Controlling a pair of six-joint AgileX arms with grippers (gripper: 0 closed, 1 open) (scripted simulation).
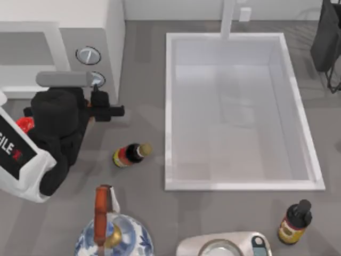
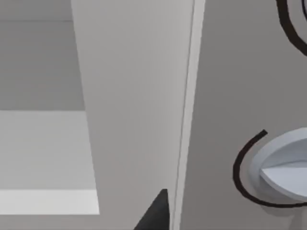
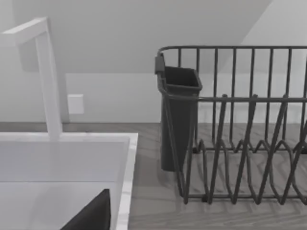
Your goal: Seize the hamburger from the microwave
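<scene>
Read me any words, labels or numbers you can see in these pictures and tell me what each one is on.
"ILE": white letters on a black panel of the left arm's white casing at the top view's left edge, cut off, with a small red mark after them.
Lying bottle near the microwave: label too small to read.
Standing bottle below the sink: yellow label, unreadable.
Microwave dials: no readable marks.

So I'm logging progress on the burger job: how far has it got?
Early. Nothing looks done: no hamburger can be seen held or set out on the table. In hand: the left arm is up against the microwave, its wrist view close on the front panel beside a dial, near the cavity edge. Left: reaching into the cavity, gripping the bun and pulling it out. The right arm is parked over by the dish rack.
</scene>
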